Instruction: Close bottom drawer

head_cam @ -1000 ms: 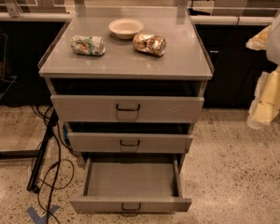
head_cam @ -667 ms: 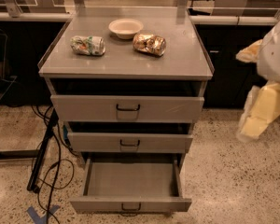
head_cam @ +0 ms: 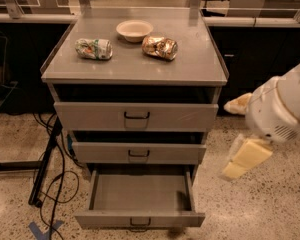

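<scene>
The bottom drawer (head_cam: pixel 140 191) is the lowest of three in the grey metal cabinet (head_cam: pixel 135 66). It stands pulled far out, showing a plain empty grey tray and a small black handle (head_cam: pixel 140 221) at the centre of its low front panel. My gripper (head_cam: pixel 245 158), cream-coloured under the white arm (head_cam: pixel 280 109), hangs in the air to the right of the cabinet. It touches nothing.
The top drawer (head_cam: pixel 136 116) and middle drawer stand slightly out. On the cabinet top lie a white bowl (head_cam: pixel 134 30) and two crumpled cans or bags (head_cam: pixel 94 49) (head_cam: pixel 160 47). Black cables (head_cam: pixel 52 184) trail on the speckled floor at the left. Dark counters run behind.
My arm and gripper have moved down and to the left, closer to the cabinet's right side. The drawers have not moved.
</scene>
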`<state>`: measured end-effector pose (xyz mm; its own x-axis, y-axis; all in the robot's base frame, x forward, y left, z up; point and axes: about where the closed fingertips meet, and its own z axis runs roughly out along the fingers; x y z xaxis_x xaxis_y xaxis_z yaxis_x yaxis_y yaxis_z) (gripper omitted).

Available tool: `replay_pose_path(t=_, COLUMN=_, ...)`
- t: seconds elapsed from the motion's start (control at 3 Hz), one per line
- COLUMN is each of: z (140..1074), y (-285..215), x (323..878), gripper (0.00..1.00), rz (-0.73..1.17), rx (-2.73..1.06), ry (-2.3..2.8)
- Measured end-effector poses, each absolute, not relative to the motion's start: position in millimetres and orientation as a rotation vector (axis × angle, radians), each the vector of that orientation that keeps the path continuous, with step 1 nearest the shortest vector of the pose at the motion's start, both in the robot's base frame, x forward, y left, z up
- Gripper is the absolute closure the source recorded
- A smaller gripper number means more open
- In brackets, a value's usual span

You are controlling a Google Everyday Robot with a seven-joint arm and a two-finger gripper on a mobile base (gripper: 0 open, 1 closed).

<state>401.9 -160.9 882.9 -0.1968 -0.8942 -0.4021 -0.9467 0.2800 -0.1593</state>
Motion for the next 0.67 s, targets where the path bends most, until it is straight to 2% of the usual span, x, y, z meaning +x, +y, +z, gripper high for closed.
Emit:
replay_pose_path(t=0.33, z=837, y=-135, x=390, gripper=0.51, rz=0.234, rx=-1.647, ry=2.118)
replay_pose_path(t=0.67, z=797, y=-114, x=393, gripper=0.74, rz=0.274, rx=-1.664, ry=2.096)
